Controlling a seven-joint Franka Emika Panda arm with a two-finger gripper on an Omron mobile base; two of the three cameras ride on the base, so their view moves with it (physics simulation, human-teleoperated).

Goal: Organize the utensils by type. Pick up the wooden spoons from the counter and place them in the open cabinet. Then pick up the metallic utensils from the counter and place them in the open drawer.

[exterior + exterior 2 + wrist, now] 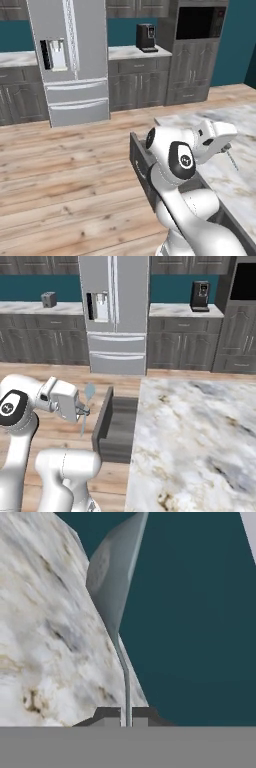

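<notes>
Clamped between the two dark fingertips, the thin shaft of the metal spoon [112,587] runs straight out from the gripper [127,716], its grey bowl at the far end, standing against the marble counter [40,622] on one side and teal wall on the other. From the right base view the same spoon [87,401] sticks up and down through the gripper [82,412], bowl uppermost, handle pointing at the floor, held in the air off the counter [200,431].

Beside the hand, toward the counter, the open drawer [117,426] stands pulled out from under the slab, its dark box facing up. In the left base view the gripper [226,148] hangs near the counter edge with the drawer [142,167] below and mostly behind the arm.

No wooden spoons show on the visible slab, so I judge the second step to be in hand: carrying the metal piece to the drawer. The next move calls for swinging the hand over the drawer box, lowering, and only then parting the fingers, so the spoon drops inside rather than onto the floor.
</notes>
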